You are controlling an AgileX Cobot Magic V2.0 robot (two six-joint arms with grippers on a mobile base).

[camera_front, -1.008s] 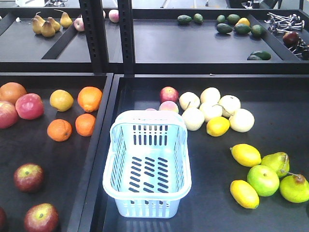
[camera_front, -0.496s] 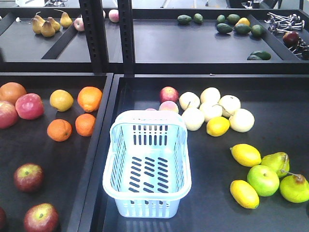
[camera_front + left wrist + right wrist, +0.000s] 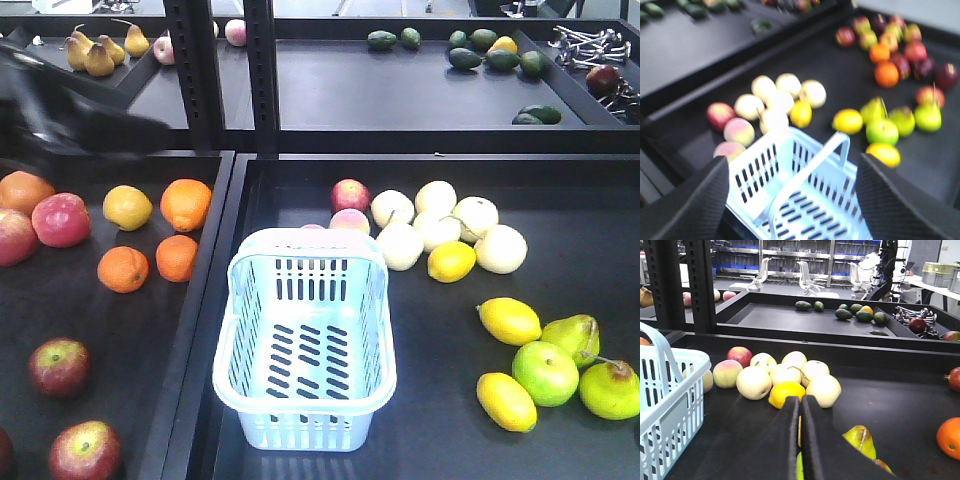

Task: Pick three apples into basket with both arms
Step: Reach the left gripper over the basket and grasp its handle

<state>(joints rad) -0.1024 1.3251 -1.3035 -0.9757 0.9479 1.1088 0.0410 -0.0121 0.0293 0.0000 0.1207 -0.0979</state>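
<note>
The basket (image 3: 232, 330) sat in the right tray (image 3: 430, 340) with no apples in it. The dark red apples (image 3: 60, 367) lay at the near end of the left tray (image 3: 135, 340), well apart from the basket and below the oranges (image 3: 178, 257). One was just a sliver at the frame edge. The left arm (image 3: 70, 115) was a dark blur at the top left. The left tool (image 3: 794, 162) was spread wide high to the left of the basket, holding nothing. The right tool (image 3: 800, 402) was pinched narrow, low over the right tray, pointing at a lemon (image 3: 786, 392).

Wide-apart black fingers (image 3: 687, 207) either side of pale blue basket (image 3: 754, 175), fruit (image 3: 774, 101) beyond.
</note>
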